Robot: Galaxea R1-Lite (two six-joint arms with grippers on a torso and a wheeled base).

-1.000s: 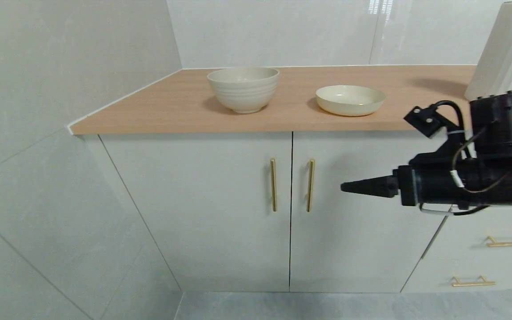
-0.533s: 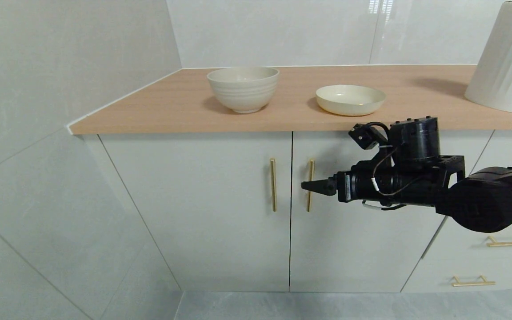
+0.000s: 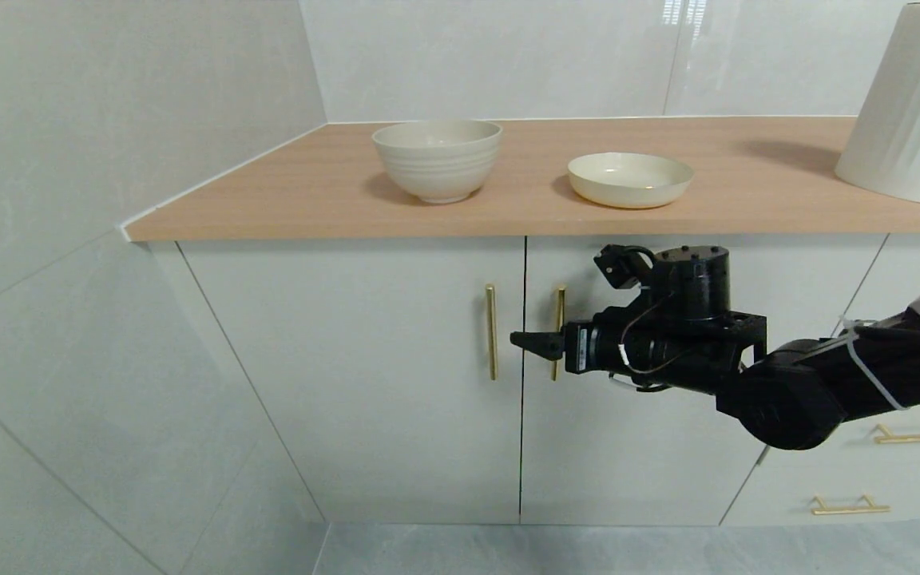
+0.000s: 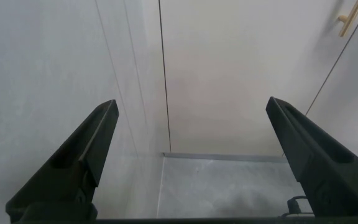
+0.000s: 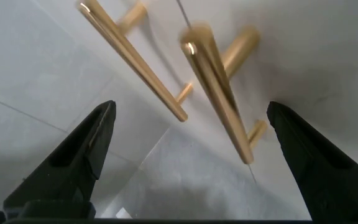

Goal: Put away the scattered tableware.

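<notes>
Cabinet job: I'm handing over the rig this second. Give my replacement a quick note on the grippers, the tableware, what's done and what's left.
Right gripper: open, level with the double doors' handles and crossing in front of the right door handle; not shut on it.
Left gripper: open, empty, pointing at a pale panel and the floor.
Tableware: bowl and shallow dish sit apart on the counter, the bowl toward the robot's left.
Done: nothing put away; cabinet doors shut.
Left: probably grip the handle, pull the door open, then move the bowl and dish inside.
</notes>
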